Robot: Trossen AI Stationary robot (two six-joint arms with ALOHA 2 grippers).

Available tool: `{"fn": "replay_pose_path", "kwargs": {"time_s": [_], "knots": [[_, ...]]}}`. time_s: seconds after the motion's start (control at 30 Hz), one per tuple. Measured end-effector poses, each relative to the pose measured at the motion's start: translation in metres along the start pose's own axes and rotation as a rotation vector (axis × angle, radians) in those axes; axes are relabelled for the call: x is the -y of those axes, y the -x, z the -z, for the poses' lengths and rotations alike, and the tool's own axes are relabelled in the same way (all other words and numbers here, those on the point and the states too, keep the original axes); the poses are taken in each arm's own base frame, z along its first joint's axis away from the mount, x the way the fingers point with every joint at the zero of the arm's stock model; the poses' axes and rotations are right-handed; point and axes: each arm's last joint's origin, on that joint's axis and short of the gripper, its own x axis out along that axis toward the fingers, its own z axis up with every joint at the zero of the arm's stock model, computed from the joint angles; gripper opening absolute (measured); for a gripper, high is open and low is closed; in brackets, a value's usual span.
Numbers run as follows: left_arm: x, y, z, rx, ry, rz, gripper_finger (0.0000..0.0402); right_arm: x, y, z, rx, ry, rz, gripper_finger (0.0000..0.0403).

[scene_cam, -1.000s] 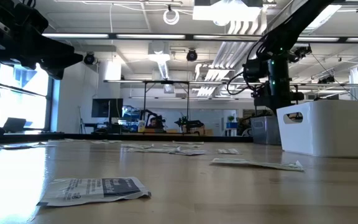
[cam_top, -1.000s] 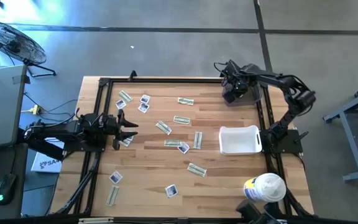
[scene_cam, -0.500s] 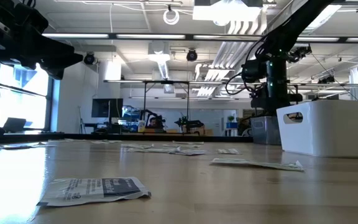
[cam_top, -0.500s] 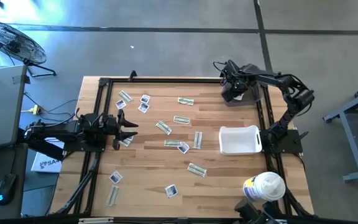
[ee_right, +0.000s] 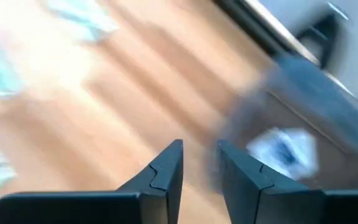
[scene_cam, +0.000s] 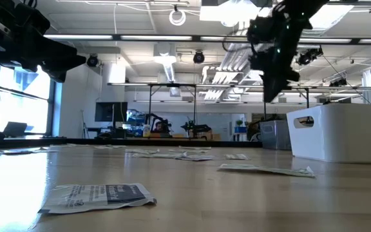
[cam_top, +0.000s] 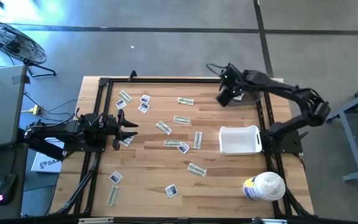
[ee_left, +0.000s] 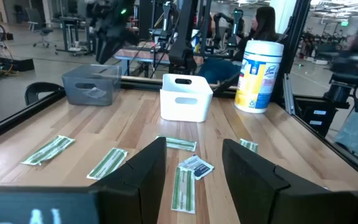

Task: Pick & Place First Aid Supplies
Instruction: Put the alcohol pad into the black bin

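Observation:
Several first aid packets lie flat on the wooden table: pale green strip wrappers (cam_top: 181, 119) and small white sachets with blue print (cam_top: 183, 148). My left gripper (cam_top: 129, 127) is open and empty, well above the table's left side, beside a sachet (cam_top: 127, 140). In the left wrist view (ee_left: 193, 148), a strip (ee_left: 182, 190) and a sachet (ee_left: 196, 167) lie ahead of the fingers. My right gripper (cam_top: 223, 98) hangs open and empty above the far right of the table, beside a grey bin (cam_top: 252, 93). The right wrist view (ee_right: 199, 149) shows a sachet (ee_right: 283, 148) in that bin.
A white bin (cam_top: 240, 139) stands at the right. A large white tub with a yellow-blue label (cam_top: 265, 186) stands at the near right corner. A black frame (cam_top: 98, 112) runs along the table's edges. More packets lie at the far left (cam_top: 125, 97) and near left (cam_top: 112, 195).
My right gripper has risen and moved a little toward the table's left edge, away from the grey bin. Its arm has swung out to the right. My left arm and the packets on the table have kept still.

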Motion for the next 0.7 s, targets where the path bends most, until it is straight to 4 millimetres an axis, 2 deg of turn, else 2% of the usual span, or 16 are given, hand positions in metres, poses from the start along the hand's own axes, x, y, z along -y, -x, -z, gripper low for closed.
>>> {"fn": "replay_pose_path", "kwargs": {"time_s": [0.2, 0.43, 0.53, 0.7], "knots": [[0.000, 0.000, 0.000, 0.000, 0.000, 0.000, 0.0156, -0.076, 0.007, 0.000, 0.156, 0.213, -0.239, 0.0090], [0.000, 0.000, 0.000, 0.000, 0.000, 0.000, 0.0156, -0.159, -0.020, 0.014, 0.206, 0.388, -0.445, 0.0102], [0.000, 0.000, 0.000, 0.000, 0.000, 0.000, 0.0156, -0.186, -0.036, 0.028, 0.160, 0.437, -0.498, 0.0111], [0.000, 0.000, 0.000, 0.000, 0.000, 0.000, 0.0156, -0.211, -0.052, 0.046, 0.035, 0.438, -0.477, 0.0119]]}}
